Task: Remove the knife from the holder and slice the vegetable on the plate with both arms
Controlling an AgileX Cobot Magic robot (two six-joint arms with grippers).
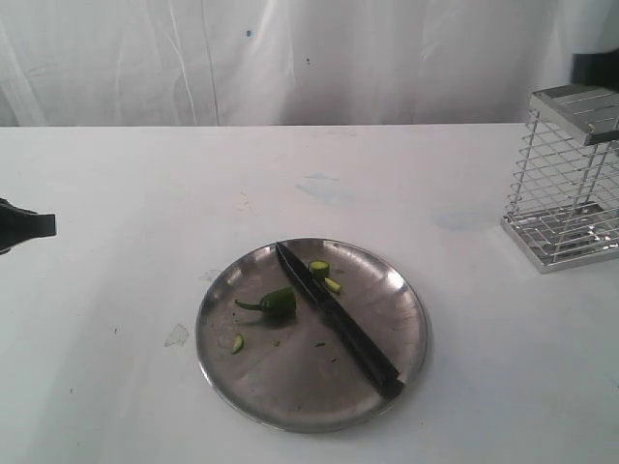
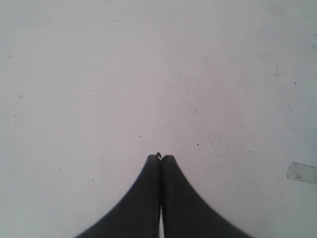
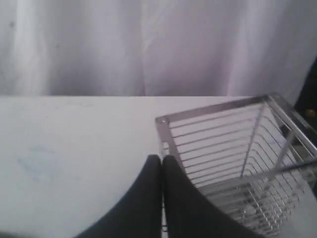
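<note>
The black knife point(image 1: 337, 317) lies flat across the steel plate point(image 1: 261, 396), tip toward the back, handle at the front right rim. Left of the blade rests the dark green vegetable point(image 1: 275, 304) with its curved stem, and pale cut rounds point(image 1: 324, 274) lie on both sides of the blade. The wire holder point(image 1: 566, 179) stands at the right edge with nothing in it. My left gripper point(image 1: 29, 225) shows at the far left edge, shut and holding nothing point(image 2: 160, 157) above bare table. My right gripper point(image 3: 161, 158) is shut and holds nothing, close beside the holder point(image 3: 237, 148).
A white table point(image 1: 145, 193) carries everything, with a white curtain behind it. A small scrap point(image 1: 177, 335) lies just left of the plate. A faint bluish stain point(image 1: 324, 187) marks the table behind the plate.
</note>
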